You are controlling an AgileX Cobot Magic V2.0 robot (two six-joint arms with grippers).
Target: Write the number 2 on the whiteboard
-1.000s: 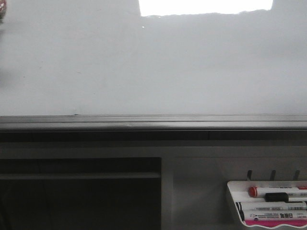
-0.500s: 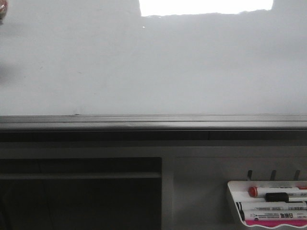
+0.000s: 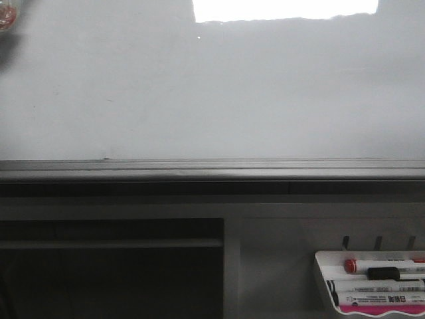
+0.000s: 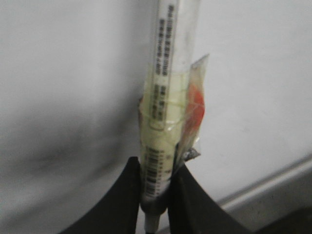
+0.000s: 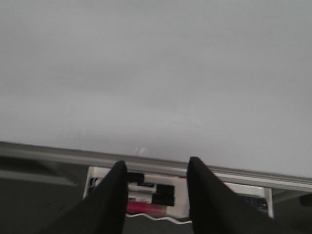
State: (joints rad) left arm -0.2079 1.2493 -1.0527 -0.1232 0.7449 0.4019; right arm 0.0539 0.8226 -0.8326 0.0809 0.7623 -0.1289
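Since a second ago almost nothing has shifted in the front view; only the blurred reddish object (image 3: 6,14) at the top left corner sits slightly differently, and the whiteboard (image 3: 212,100) remains blank, with no number 2 on it anywhere I can see. I judge the board stiff, glossy and slick, fixed upright behind its grey rail (image 3: 212,169), so it needs no holding, only a light, steady press of a tip that could skid on that smooth face. The thing to hold is the marker (image 4: 163,97), a light, rigid, pale barrel with printed labels and a crumpled bit of clear and orange tape around its middle; I think a grip low on the barrel, below the tape, is right. My left pincer (image 4: 156,192) is clamped on it there, the black fingers pressed to either side, the barrel running up along the board; its tip is out of view, so I cannot tell if it touches. My right pincer (image 5: 157,192) hangs spread and empty, touching nothing, above the white tray (image 5: 97,175) of spare markers (image 3: 382,272) below the rail.
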